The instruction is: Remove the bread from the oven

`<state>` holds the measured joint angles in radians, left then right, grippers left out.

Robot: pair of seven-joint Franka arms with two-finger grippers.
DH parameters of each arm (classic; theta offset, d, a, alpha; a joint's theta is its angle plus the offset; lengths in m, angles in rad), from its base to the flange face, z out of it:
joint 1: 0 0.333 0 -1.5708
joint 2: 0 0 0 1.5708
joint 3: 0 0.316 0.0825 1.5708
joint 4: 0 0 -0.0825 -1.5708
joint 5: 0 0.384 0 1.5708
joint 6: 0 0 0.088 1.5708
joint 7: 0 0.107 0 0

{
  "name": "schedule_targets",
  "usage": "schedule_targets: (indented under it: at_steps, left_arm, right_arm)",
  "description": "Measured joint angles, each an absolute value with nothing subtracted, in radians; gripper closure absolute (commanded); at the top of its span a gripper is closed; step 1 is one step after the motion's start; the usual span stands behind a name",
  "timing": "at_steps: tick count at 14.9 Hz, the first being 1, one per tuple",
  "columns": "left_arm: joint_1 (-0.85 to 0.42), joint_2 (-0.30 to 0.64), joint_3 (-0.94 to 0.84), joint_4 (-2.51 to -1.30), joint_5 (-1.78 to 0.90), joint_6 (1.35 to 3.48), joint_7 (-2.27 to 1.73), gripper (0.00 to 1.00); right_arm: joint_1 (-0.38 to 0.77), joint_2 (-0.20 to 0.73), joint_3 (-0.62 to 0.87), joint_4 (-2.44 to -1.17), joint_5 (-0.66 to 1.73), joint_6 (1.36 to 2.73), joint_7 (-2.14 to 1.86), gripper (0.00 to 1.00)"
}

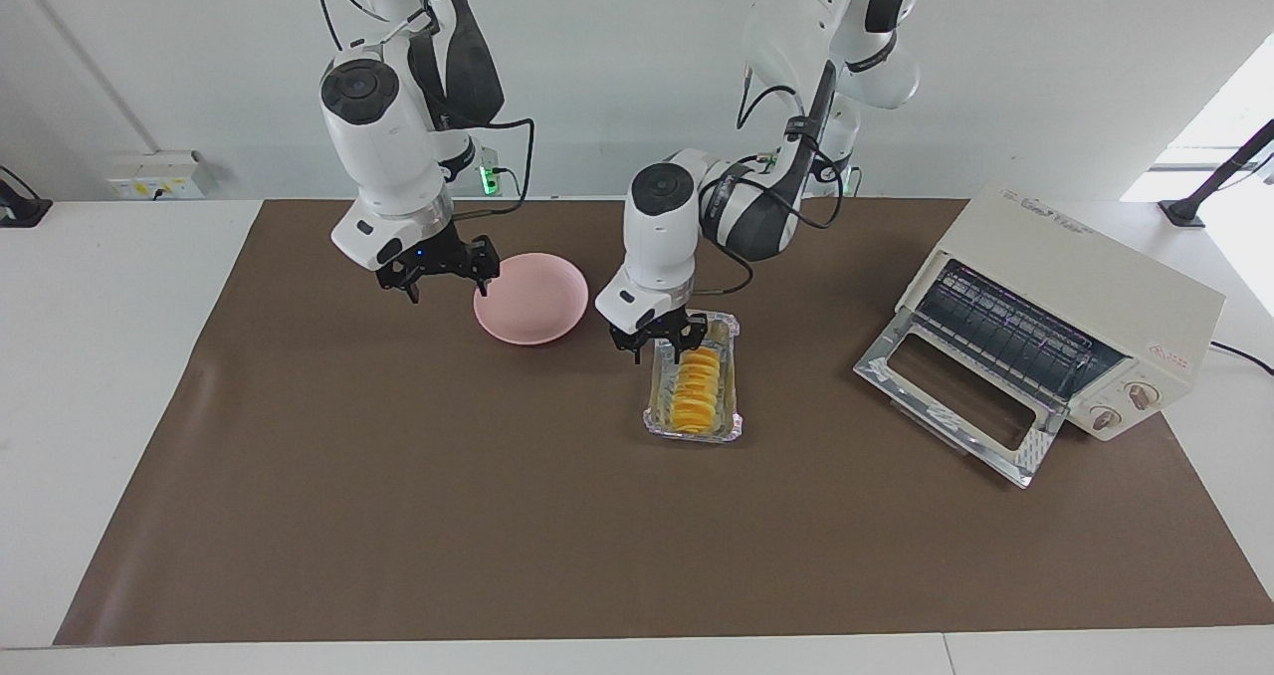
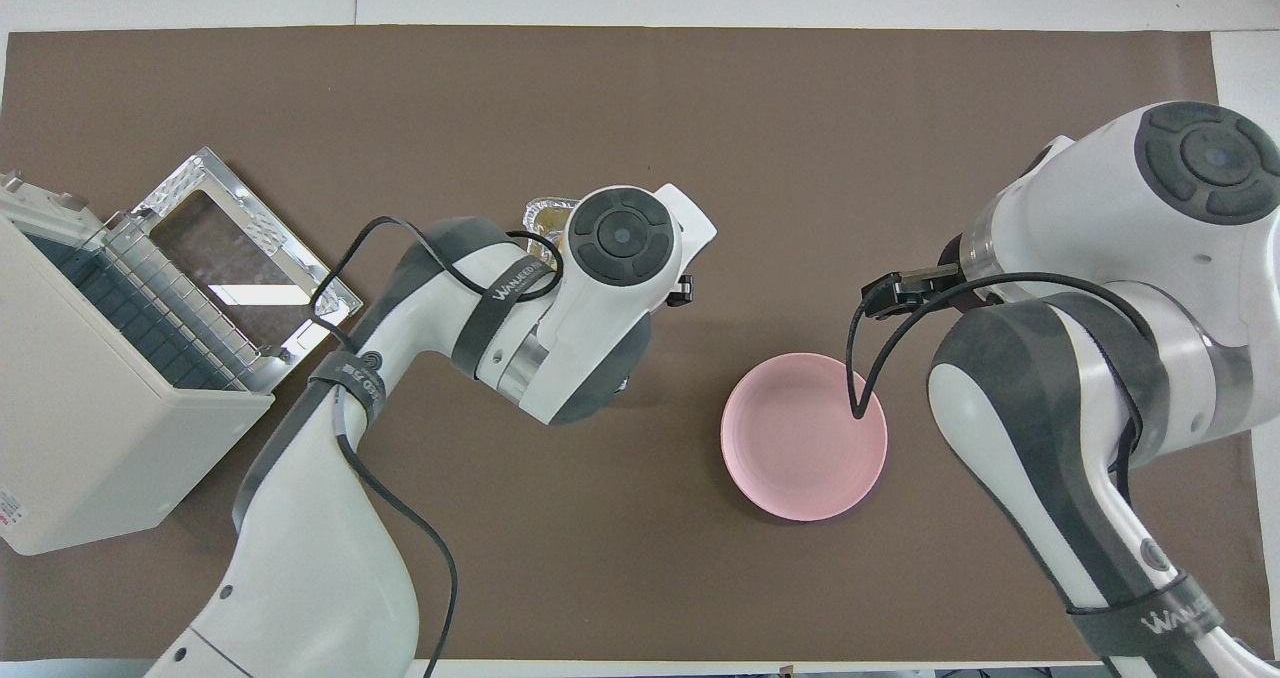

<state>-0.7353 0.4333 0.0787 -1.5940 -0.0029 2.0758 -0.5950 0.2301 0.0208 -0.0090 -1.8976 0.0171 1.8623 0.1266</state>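
Note:
The bread, a ridged golden-orange loaf, lies in a silver foil tray on the brown mat, between the pink plate and the oven. The cream oven stands at the left arm's end of the table, its glass door dropped open and its wire rack bare. My left gripper hangs open just above the tray's end nearer the robots, holding nothing. In the overhead view the left arm hides the bread, and only a corner of the foil tray shows. My right gripper waits open beside the plate.
The pink plate holds nothing. The oven and its open door take up the mat's corner at the left arm's end. Brown mat stretches away from the robots past the tray.

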Motion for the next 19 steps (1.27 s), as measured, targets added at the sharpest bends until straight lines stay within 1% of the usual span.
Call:
schedule_targets:
  at_steps: [2,4,8,10,13,15,16,18,19]
  left_arm:
    - [-0.641,0.364,0.086,-1.589,-0.005,1.996,-0.592,0.0]
    - [-0.516,0.29,0.09,-1.589,-0.005,1.893,-0.566,0.0]
    - [-0.229,0.154,0.094,-1.59,-0.009,1.704,-0.326,0.0]
    - [-0.136,0.105,0.094,-1.592,-0.018,1.63,-0.253,0.0]
    - [-0.114,0.069,0.088,-1.601,-0.02,1.528,-0.236,0.0]
    - [-0.116,0.058,0.074,-1.609,-0.02,1.491,-0.237,0.0]
    - [-0.116,0.051,0.073,-1.62,-0.02,1.486,-0.237,0.0]
    - [-0.107,0.035,0.075,-1.646,-0.02,1.483,-0.237,0.0]
    - [-0.1,0.032,0.074,-1.647,-0.02,1.482,-0.237,0.0]
  right_arm:
    - [0.23,0.021,-0.009,-1.899,0.026,1.871,0.146,0.0]
    - [0.237,0.028,-0.009,-1.902,0.056,1.914,0.205,0.0]
    - [0.338,0.074,-0.007,-1.899,0.066,2.009,0.383,0.0]
    - [0.396,0.104,-0.006,-1.885,0.066,2.035,0.486,0.0]
    - [0.453,0.165,-0.005,-1.837,0.066,2.065,0.58,0.0]
    - [0.488,0.229,-0.006,-1.779,0.065,2.07,0.642,0.0]
    - [0.512,0.278,-0.007,-1.733,0.061,2.07,0.687,0.0]
    - [0.57,0.42,-0.008,-1.612,0.031,2.074,0.773,0.0]
    - [0.58,0.465,-0.008,-1.579,0.024,2.087,0.784,0.0]
